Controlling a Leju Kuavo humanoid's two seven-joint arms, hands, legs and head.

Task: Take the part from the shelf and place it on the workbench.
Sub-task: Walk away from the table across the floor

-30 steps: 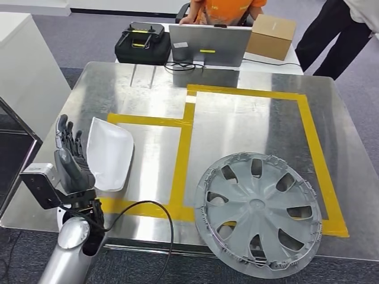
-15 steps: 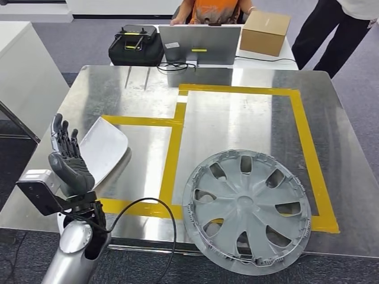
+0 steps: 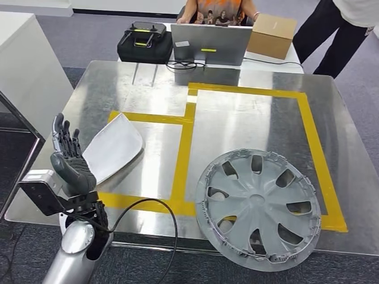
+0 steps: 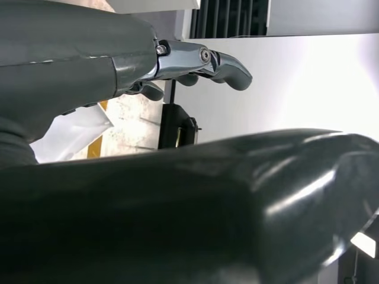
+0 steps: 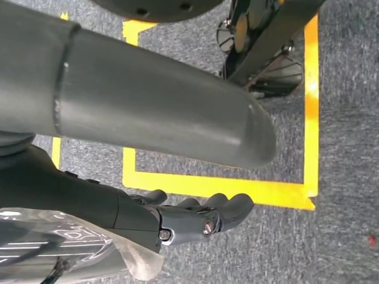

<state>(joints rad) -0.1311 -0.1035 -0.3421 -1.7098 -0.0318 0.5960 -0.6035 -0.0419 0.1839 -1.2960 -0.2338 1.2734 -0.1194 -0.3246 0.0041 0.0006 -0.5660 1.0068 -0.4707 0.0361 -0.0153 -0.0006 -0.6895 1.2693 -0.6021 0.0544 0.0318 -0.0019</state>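
1. The surface (image 3: 134, 89) is a large shiny metal sheet marked with yellow tape lines (image 3: 183, 160) that frame two boxes, a small one to the left and a large one to the right.
2. A grey wheel cover (image 3: 259, 207) lies flat in the near corner of the large box. Its near edge crosses the tape and reaches over the front rim of the surface.
3. The white part (image 3: 113, 151), a curved shell, lies in the small box at the left, well apart from the wheel cover. Its near end stops just short of the front tape line and sits just beside the left robot hand.
4. The left robot hand (image 3: 71, 163) stands at the near left corner of the surface with its fingers apart and upright, holding nothing. Whether it touches the part cannot be told.
5. A black cable (image 3: 147, 207) loops from the left wrist across the front rim of the surface.
6. The right robot hand (image 5: 196, 219) hangs over grey carpet marked with yellow tape, fingers extended side by side, nothing in them.
7. Beyond the far edge stand a laptop (image 3: 210, 44), a black case (image 3: 144, 42) and a cardboard box (image 3: 272, 34). One person sits behind the laptop; another stands at the far right.
8. A white cabinet (image 3: 26, 65) stands to the left of the surface.
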